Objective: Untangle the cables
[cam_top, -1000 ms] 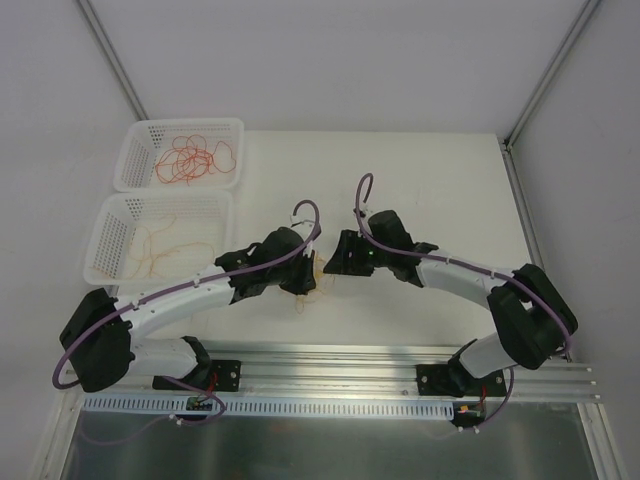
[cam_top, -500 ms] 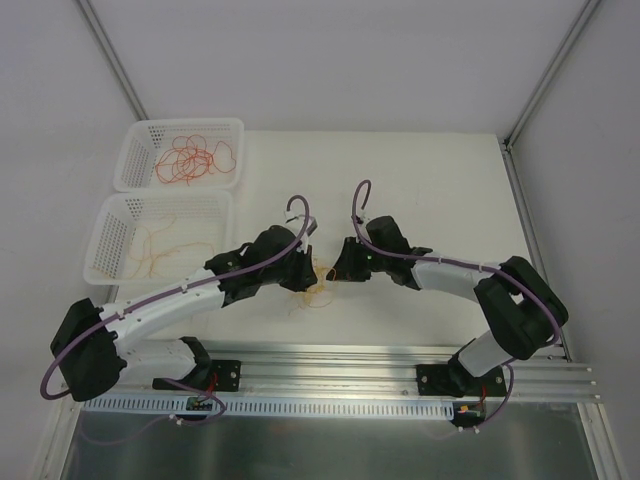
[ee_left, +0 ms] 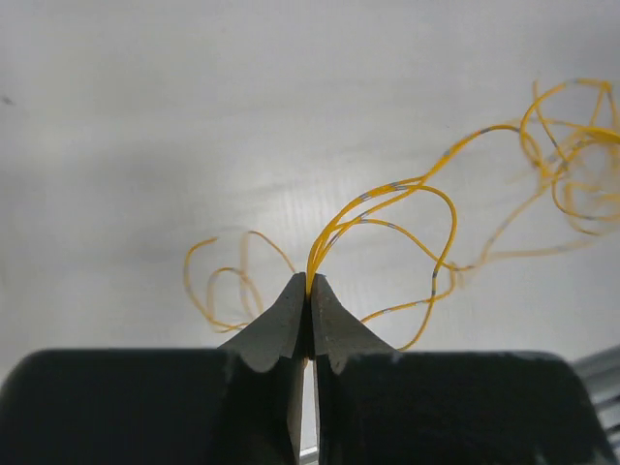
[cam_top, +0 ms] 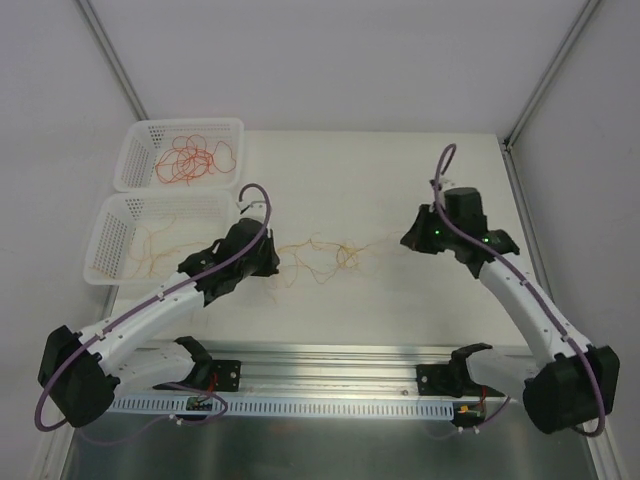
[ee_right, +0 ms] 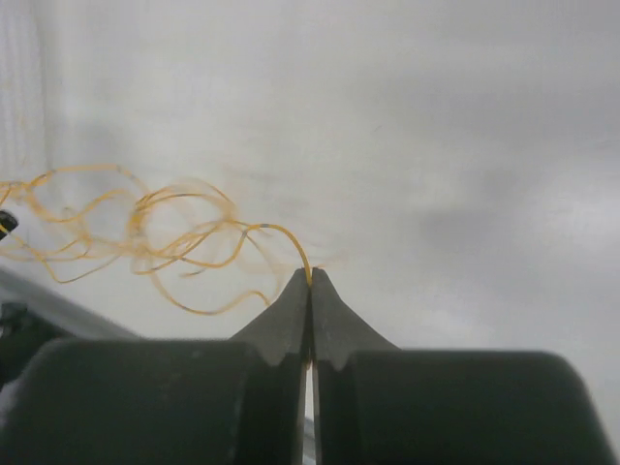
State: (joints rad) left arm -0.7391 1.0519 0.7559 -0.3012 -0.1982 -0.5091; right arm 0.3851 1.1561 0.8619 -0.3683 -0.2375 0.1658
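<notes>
no readable text, labels, brands, numbers or signs in any view

Across table [cam_top: 400, 180] centre, cables [cam_top: 332, 256]; far basket [cam_top: 128, 165] behind near basket [cam_top: 100, 245], left.

**Two arms, two baskets, three lots of cable**

One counter [cam_top: 420, 180] carries it all.

There are two arms, the left arm [cam_top: 140, 318] and the right arm [cam_top: 525, 300]. Each ends in one gripper, which makes two: the left gripper [cam_top: 277, 260] and the right gripper [cam_top: 408, 239]. Each arm bears one purple lead, two in all: the left lead [cam_top: 262, 200] and the right lead [cam_top: 437, 165].

There are two white baskets, the far basket [cam_top: 185, 125] at 10 o'clock and the near basket [cam_top: 108, 235] at 9 o'clock.

The cables lie in three lots: one tangle of red cables [cam_top: 190, 158] in the far basket, one lot of orange cables [cam_top: 160, 250] in the near basket, and one spread of yellow cables [cam_top: 335, 255] mid-counter. The strands in each lot are too thin and too crossed to count.
</notes>
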